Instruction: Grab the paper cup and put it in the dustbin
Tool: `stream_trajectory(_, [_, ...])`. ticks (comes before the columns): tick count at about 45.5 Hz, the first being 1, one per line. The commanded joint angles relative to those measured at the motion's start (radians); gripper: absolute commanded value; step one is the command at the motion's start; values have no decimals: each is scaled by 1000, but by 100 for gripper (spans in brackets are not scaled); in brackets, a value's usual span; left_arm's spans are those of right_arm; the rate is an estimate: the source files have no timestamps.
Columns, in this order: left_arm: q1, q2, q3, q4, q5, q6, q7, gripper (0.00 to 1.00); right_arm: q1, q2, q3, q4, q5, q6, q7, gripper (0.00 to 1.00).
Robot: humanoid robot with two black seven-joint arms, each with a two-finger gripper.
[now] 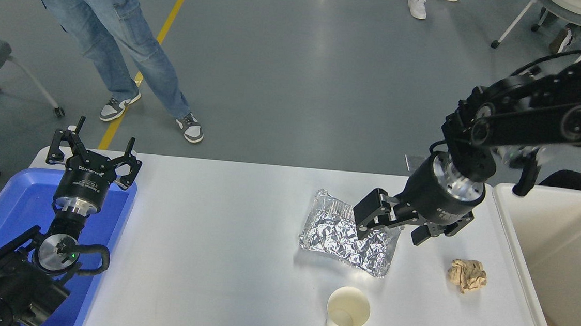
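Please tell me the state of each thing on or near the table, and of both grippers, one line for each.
paper cup: upright, open end up, standing free on the table.
foil tray: crumpled, lying flat.
brown paper ball: crumpled, lying free.
dustbin: open, at the table's right end.
blue tray: at the table's left end.
right gripper: open, empty, above the foil tray.
left gripper: open, empty, parked over the blue tray.

The foil tray (349,234) lies on the table (220,261), about mid-width. The paper cup (348,311) stands upright nearer the robot than the tray, apart from it. A crumpled paper ball (466,275) lies to the tray's right, the dustbin (510,237) beyond that, at the table's right end. The plastic tray (1,213) sits far to the left, the left gripper (95,155) over it. The right gripper (391,232) hangs over the foil tray's right end.
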Motion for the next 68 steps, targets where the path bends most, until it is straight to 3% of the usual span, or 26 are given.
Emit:
stream_trajectory(1, [-1,-1,0,0,0,0,1,100,-193,41,50,-104,-6,-89,-57,100])
stream_trajectory(9, [1,-1,0,0,-2,0,1,100,-194,11,41,-56,-27,48,-57,100])
stream_trajectory(16, [1,-1,-2,0,-2,2,-1,100,-197,-11,44,3,-46,62,-57,100])
stream_trajectory(26, [1,-1,-2,0,-2,2,-1,100,-288,4,71,-12,-64,2,-57,100])
stream_trajectory(40, [1,-1,-2,0,-2,2,-1,100,-472,3,88,-113,-210,-136,-44,97])
stream_trajectory(42, [1,1,-2,0,-2,2,-1,100,-495,3,88,-127,-224,-158,-44,88])
stream_trajectory(43, [1,1,0,0,-2,2,-1,100,-519,4,90,-142,-236,-176,-40,66])
stream_trajectory(44, [1,1,-2,0,-2,2,-1,100,-528,4,94,-147,-242,-181,-40,60])
stream_trajectory(48, [1,1,-2,0,-2,2,-1,100,-552,4,119,-158,-248,-190,-37,39])
stream_trajectory(50, [1,1,0,0,-2,2,-1,100,-555,4,122,-165,-247,-190,-37,33])
stream_trajectory(51, [1,1,-2,0,-2,2,-1,100,-556,4,122,-168,-245,-190,-37,24])
stream_trajectory(52, [1,1,-2,0,-2,2,-1,100,-556,4,122,-168,-245,-187,-37,7])
stream_trajectory(53, [2,1,-2,0,-2,2,-1,100,-556,4,122,-168,-245,-187,-37,0])
stream_trajectory(68, [2,1,-2,0,-2,2,-1,100,-499,-8,113,-162,-242,-145,-38,0])
